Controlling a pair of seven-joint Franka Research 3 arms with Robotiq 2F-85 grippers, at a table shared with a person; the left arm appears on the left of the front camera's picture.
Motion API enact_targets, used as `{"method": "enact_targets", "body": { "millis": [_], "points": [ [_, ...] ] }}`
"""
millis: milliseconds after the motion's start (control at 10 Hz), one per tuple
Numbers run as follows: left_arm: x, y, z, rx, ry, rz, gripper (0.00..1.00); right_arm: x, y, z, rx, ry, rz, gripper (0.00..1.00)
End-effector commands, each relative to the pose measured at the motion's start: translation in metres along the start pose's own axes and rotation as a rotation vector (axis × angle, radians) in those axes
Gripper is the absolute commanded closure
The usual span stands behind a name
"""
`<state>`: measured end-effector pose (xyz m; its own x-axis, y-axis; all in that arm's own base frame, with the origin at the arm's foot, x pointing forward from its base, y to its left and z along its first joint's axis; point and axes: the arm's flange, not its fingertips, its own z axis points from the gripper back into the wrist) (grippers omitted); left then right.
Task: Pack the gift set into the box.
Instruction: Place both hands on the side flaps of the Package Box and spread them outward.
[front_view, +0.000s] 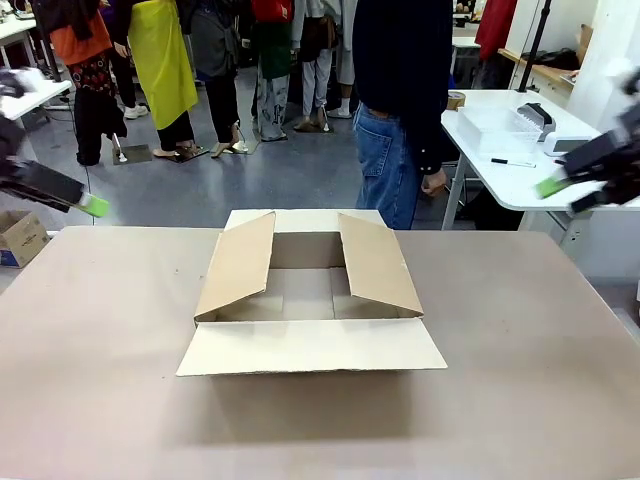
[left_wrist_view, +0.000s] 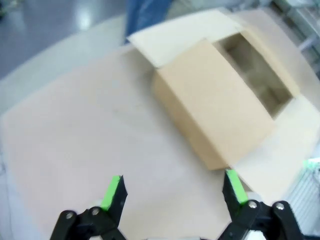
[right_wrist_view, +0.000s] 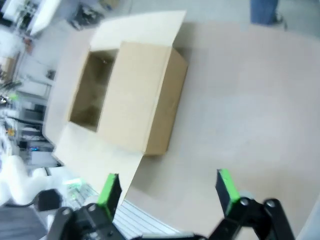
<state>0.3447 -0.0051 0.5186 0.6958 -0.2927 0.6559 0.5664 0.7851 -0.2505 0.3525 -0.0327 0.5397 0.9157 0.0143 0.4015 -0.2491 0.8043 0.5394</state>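
Observation:
The box (front_view: 305, 295) stands open in the middle of the table. Its near and far flaps are folded outward and its two side flaps slant up over the opening. Inside I see its bare cardboard bottom. The gift set is out of view. My left gripper (front_view: 92, 206) hangs above the table's far left corner, well away from the box. In the left wrist view it (left_wrist_view: 173, 190) is open with nothing between its fingers, and the box (left_wrist_view: 220, 115) lies ahead. My right gripper (front_view: 565, 192) hovers off the far right side. The right wrist view shows it (right_wrist_view: 167, 188) open and empty, off to the side of the box (right_wrist_view: 140, 100).
A person in a dark top and jeans (front_view: 400, 110) stands at the table's far edge behind the box. A white side table (front_view: 520, 165) with a clear container stands at the back right. A small printed carton (front_view: 20, 237) sits on the floor at left. More people stand farther back.

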Motion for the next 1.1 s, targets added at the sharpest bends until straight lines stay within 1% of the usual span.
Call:
{"method": "enact_targets", "body": {
  "millis": [0,100,200,300,400,500,600,1000],
  "points": [
    [-0.058,0.067,0.014,-0.482,-0.027,0.170,0.00,-0.001,-0.071,0.029,0.179,-0.102,-0.307,0.00],
    [-0.078,0.107,0.013,-0.592,-0.053,0.288,0.00,-0.016,-0.109,0.039,0.304,-0.141,-0.386,0.00],
    [-0.098,0.137,0.016,-0.676,-0.128,0.379,0.00,-0.032,-0.140,0.040,0.370,-0.188,-0.460,0.00],
    [-0.118,0.159,0.019,-0.731,-0.237,0.478,0.00,-0.048,-0.168,0.032,0.417,-0.214,-0.539,0.00],
    [-0.131,0.166,0.019,-0.750,-0.306,0.538,0.00,-0.061,-0.188,0.018,0.445,-0.234,-0.616,0.00],
    [-0.133,0.165,0.013,-0.692,-0.358,0.580,0.00,-0.070,-0.195,0.002,0.377,-0.251,-0.606,0.00],
    [-0.146,0.148,0.030,-0.688,-0.276,0.398,0.00,-0.066,-0.181,0.042,0.393,-0.208,-0.601,0.00],
    [-0.146,0.148,0.030,-0.688,-0.276,0.398,0.00,-0.066,-0.181,0.042,0.393,-0.208,-0.601,0.00]
  ]
}}
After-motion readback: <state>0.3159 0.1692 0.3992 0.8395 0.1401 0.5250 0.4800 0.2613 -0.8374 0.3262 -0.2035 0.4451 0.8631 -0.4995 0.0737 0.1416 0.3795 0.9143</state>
